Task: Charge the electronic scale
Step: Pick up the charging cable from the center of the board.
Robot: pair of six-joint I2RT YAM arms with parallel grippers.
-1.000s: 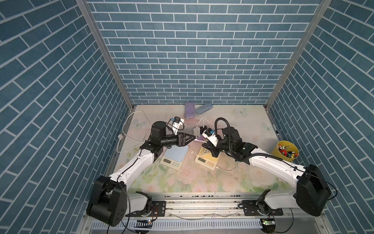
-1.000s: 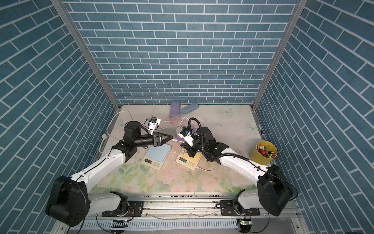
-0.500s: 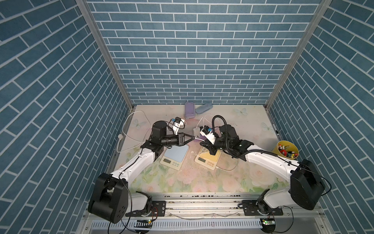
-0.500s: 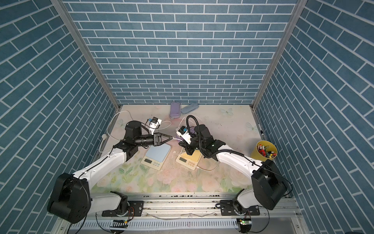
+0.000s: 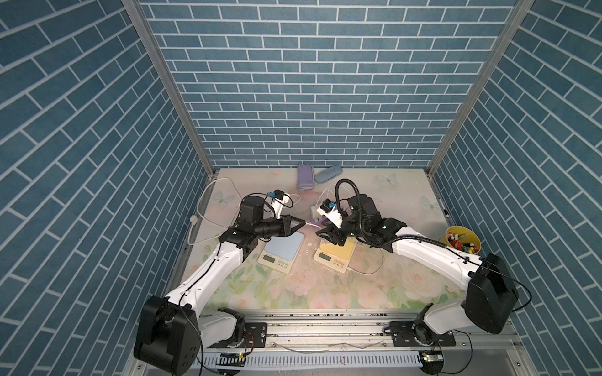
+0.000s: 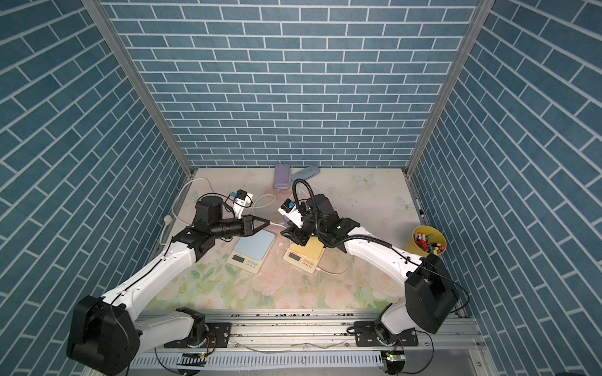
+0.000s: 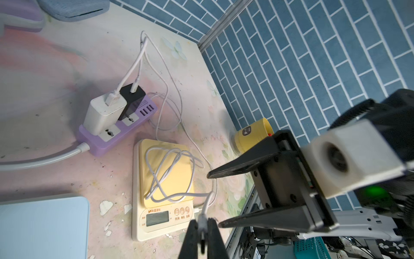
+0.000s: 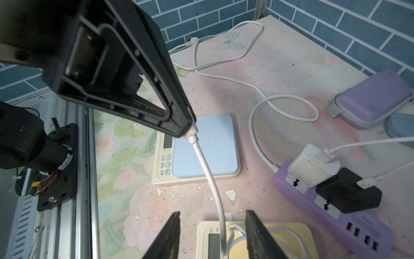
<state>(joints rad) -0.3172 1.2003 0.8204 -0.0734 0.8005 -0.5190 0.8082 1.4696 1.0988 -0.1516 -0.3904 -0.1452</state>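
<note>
Two scales sit side by side on the table, a blue-topped one [image 5: 282, 247] [image 8: 210, 143] and a yellow-topped one [image 5: 337, 252] [image 7: 165, 170]. A white cable [image 7: 170, 161] lies coiled on the yellow plate. My left gripper [image 5: 304, 222] [image 7: 202, 223] hangs above the gap between the scales, shut on that cable's plug end [image 7: 203, 215]. My right gripper [image 5: 325, 235] [image 8: 212, 212] faces it over the yellow scale. It is open, and the cable [image 8: 215, 186] runs loose between its fingers. A purple power strip [image 7: 116, 132] behind the scales carries a white charger [image 7: 103, 114] and a black one [image 7: 132, 96].
A purple case [image 5: 305, 175] and a blue case [image 5: 327, 174] lie by the back wall. A yellow cup [image 5: 462, 239] with several small items stands at the right edge. The strip's thick white cord [image 5: 208, 208] loops along the left side.
My left gripper has shut on the cable's plug end. My right gripper, which was shut on it before, has opened and let it go.
</note>
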